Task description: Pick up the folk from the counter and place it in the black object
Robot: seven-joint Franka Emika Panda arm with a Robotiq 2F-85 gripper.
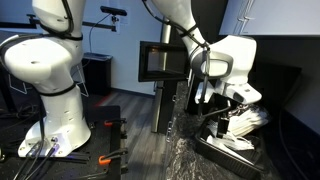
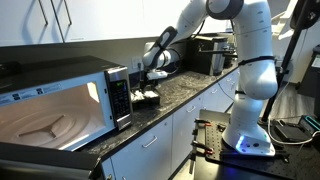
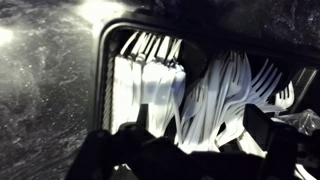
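The black tray is low and rectangular, and several white plastic forks and other white cutlery lie packed inside it. It sits on the dark speckled counter in both exterior views. My gripper hangs just above the tray with its dark fingers spread apart over the cutlery. It also shows in both exterior views. I cannot pick out one separate fork between the fingers or on the counter.
An open microwave stands on the counter beside the tray. A tall black box-shaped appliance stands farther along the counter. My own white robot base stands on a black table beyond the counter's edge.
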